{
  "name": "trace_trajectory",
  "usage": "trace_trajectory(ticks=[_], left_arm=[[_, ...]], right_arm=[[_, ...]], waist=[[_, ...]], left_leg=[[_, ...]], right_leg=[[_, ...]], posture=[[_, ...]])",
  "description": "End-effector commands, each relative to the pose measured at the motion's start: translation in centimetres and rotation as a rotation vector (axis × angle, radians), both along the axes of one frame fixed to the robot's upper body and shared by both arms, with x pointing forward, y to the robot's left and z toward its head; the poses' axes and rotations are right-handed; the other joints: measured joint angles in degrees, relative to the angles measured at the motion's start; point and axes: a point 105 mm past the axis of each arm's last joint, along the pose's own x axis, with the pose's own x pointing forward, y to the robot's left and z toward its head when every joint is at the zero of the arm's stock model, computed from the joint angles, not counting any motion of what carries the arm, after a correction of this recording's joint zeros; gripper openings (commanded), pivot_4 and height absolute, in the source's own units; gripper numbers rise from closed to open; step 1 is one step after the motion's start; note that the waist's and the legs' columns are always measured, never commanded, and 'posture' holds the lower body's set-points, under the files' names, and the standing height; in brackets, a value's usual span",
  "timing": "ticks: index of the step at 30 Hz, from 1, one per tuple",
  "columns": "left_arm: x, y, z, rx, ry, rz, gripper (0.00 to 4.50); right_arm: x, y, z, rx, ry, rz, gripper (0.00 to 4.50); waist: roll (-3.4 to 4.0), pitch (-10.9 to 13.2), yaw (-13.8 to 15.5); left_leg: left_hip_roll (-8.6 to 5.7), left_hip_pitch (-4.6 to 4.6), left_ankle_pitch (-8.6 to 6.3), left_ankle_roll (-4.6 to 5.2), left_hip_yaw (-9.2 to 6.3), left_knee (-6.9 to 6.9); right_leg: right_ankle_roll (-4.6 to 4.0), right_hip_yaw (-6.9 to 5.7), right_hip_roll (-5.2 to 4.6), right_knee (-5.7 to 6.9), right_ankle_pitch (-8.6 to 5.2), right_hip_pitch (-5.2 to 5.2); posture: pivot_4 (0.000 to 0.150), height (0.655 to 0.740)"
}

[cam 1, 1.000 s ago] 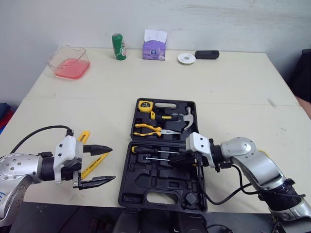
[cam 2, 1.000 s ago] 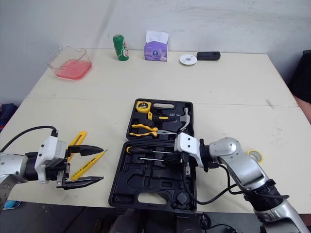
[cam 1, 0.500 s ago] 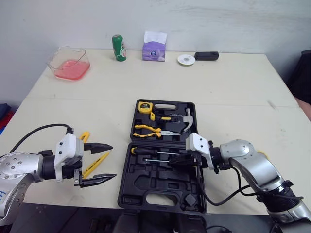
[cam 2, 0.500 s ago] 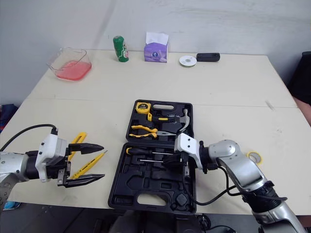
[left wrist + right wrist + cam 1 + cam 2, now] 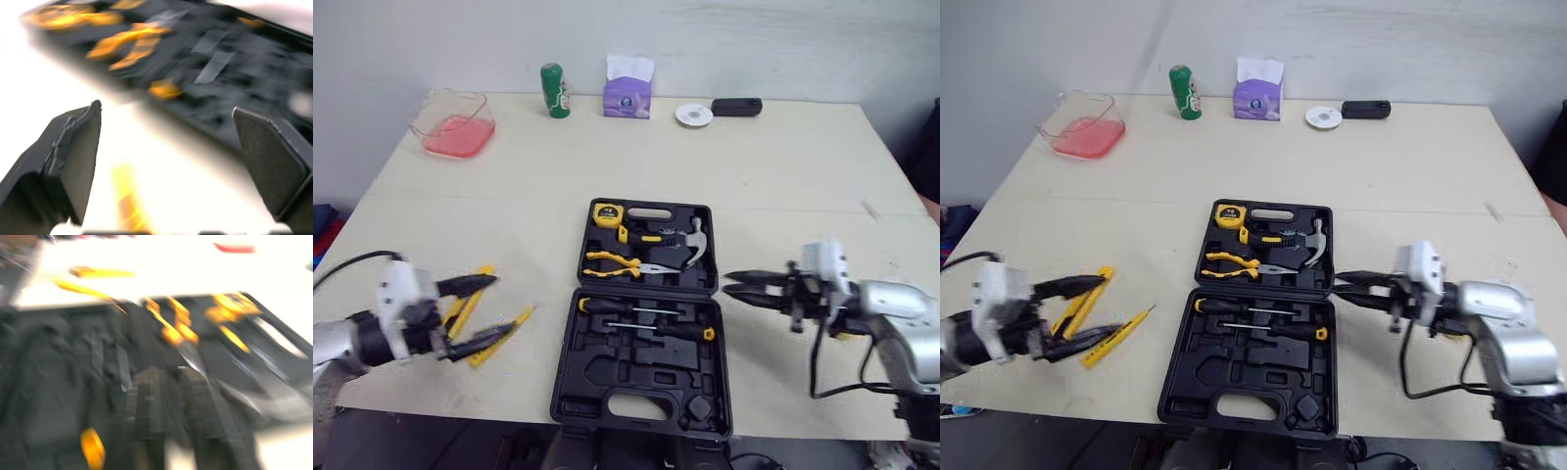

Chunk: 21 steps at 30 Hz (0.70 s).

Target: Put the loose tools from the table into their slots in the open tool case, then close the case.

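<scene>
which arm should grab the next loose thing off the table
Left. The left tool is open and right by the two loose yellow items, a flat one and a thin one, left of the case. The right tool is across the case from them.

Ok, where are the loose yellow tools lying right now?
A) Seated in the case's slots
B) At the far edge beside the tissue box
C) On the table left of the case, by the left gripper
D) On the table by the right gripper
C: the yellow tools lie on the table left of the open tool case, with the left gripper open around them.
</scene>
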Motion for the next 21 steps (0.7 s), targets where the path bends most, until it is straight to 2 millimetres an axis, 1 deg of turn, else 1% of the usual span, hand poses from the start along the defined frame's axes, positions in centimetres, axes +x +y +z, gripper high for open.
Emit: trace_trajectory(ticks=[1,2,3,4,5,6,7,8,9,10,11,12,13,14,16,19,21], left_arm=[[-0.4,4.1,0.7,0.026,-0.059,0.177,4.5],[-0.7,5.5,0.5,0.032,-0.061,0.235,4.5],[-1.1,7.2,0.3,0.033,-0.07,0.31,4.5],[-1.3,8.3,0.2,0.034,-0.078,0.357,4.5],[-1.5,9.0,0.2,0.034,-0.084,0.383,4.5],[-1.6,9.8,0.3,0.038,-0.102,0.42,4.5],[-1.7,10.2,0.3,0.043,-0.115,0.44,4.5],[-2.0,11.6,0.5,0.033,-0.143,0.519,4.5],[-2.8,14.2,0.4,0.015,-0.158,0.663,4.5],[-3.6,16.0,0.3,0.0,-0.165,0.761,4.5],[-4.5,17.8,-0.1,0.032,-0.171,0.859,4.5],[-5.4,19.1,-0.2,0.016,-0.184,0.943,4.5],[-6.0,19.9,-0.3,0.014,-0.194,0.992,4.5],[-6.8,20.8,-0.3,0.007,-0.204,1.054,4.5],[-8.1,22.2,-0.6,0.004,-0.209,1.144,4.5],[-9.6,23.2,-0.9,-0.011,-0.207,1.225,4.5],[-9.8,23.3,-1.0,-0.01,-0.202,1.234,4.5]], right_arm=[[0.9,-4.7,2.5,0.034,-0.149,-0.225,2.82],[1.0,-6.4,2.8,0.037,-0.183,-0.305,3.36],[0.8,-8.7,2.7,0.035,-0.197,-0.402,3.8],[0.6,-10.2,2.6,0.027,-0.203,-0.458,4.35],[0.4,-11.0,2.4,0.021,-0.208,-0.489,4.43],[0.2,-11.9,2.3,0.006,-0.224,-0.524,4.43],[-0.1,-12.5,2.3,-0.006,-0.237,-0.54,4.43],[-0.6,-14.4,2.0,-0.034,-0.253,-0.62,4.43],[-1.8,-17.7,1.5,-0.061,-0.249,-0.758,4.43],[-2.8,-19.9,1.2,-0.078,-0.245,-0.852,4.43],[-3.8,-22.0,1.0,-0.092,-0.248,-0.949,4.43],[-4.8,-23.6,0.8,-0.066,-0.242,-1.032,4.43],[-5.5,-24.6,0.4,-0.048,-0.232,-1.084,4.43],[-6.6,-25.6,-0.4,-0.062,-0.197,-1.139,4.43],[-8.3,-27.3,-1.2,-0.076,-0.174,-1.235,4.43],[-10.5,-29.2,-1.9,-0.087,-0.161,-1.361,4.43],[-11.2,-29.6,-2.2,-0.105,-0.15,-1.387,4.43]], waist=[[-0.01,0.01,-0.08],[0.0,0.01,-0.12],[0.0,0.01,-0.16],[-0.01,0.01,-0.16],[-0.01,0.01,-0.2],[-0.01,0.01,-0.23],[0.0,0.01,-0.25],[0.0,0.01,-0.26],[-0.01,0.01,-0.28],[0.0,0.01,-0.23],[0.01,0.01,-0.15],[0.02,0.01,-0.23],[0.02,0.01,-0.3],[-0.01,0.0,-0.31],[-0.09,-0.02,-0.41],[-0.11,-0.02,-0.66],[-0.11,-0.03,-0.72]], left_leg=[[0.0,0.04,0.02,0.0,0.0,0.03],[0.0,0.09,0.03,0.01,0.03,0.04],[-0.01,0.12,0.04,0.02,0.05,0.04],[-0.01,0.18,0.04,0.02,0.08,0.02],[0.0,0.19,0.04,0.02,0.09,0.02],[0.0,0.19,0.03,0.01,0.09,-0.02],[0.02,0.19,0.03,0.0,0.1,-0.05],[0.03,0.19,0.02,0.0,0.1,-0.06],[0.07,0.18,0.02,-0.01,0.1,-0.06],[0.07,0.18,0.01,-0.02,0.11,-0.06],[0.06,0.18,0.01,-0.02,0.12,-0.08],[0.03,0.17,0.0,0.0,0.14,-0.14],[0.02,0.18,-0.06,0.0,0.2,-0.24],[0.03,0.21,-0.1,0.0,0.23,-0.31],[0.07,0.23,-0.1,-0.01,0.25,-0.39],[0.11,0.36,-0.1,-0.02,0.39,-0.38],[0.12,0.46,-0.1,-0.02,0.49,-0.37]], right_leg=[[0.01,0.02,0.0,0.03,0.0,0.03],[0.02,0.05,-0.01,0.06,0.01,0.07],[0.03,0.1,-0.02,0.06,0.02,0.08],[0.04,0.13,-0.02,0.06,0.02,0.1],[0.03,0.14,-0.02,0.06,0.02,0.11],[0.02,0.14,-0.03,0.05,0.01,0.09],[-0.01,0.16,-0.03,0.04,0.0,0.07],[-0.02,0.16,-0.03,0.04,0.0,0.06],[-0.02,0.16,-0.03,0.04,-0.01,0.05],[-0.02,0.16,-0.03,0.04,-0.01,0.04],[-0.03,0.17,-0.04,0.03,-0.01,0.05],[-0.06,0.17,-0.07,0.0,-0.03,-0.01],[-0.12,0.19,-0.1,-0.06,-0.07,-0.03],[-0.17,0.2,-0.09,-0.1,-0.1,-0.03],[-0.18,0.19,-0.07,-0.15,-0.11,-0.03],[-0.15,0.31,-0.06,-0.11,-0.09,0.04],[-0.13,0.43,-0.06,-0.06,-0.07,0.06]], posture=[[0.15,0.74],[0.15,0.74],[0.15,0.74],[0.15,0.74],[0.15,0.74],[0.15,0.74],[0.15,0.74],[0.15,0.74],[0.15,0.74],[0.15,0.74],[0.15,0.74],[0.15,0.74],[0.15,0.74],[0.15,0.74],[0.15,0.74],[0.15,0.74],[0.15,0.74]])
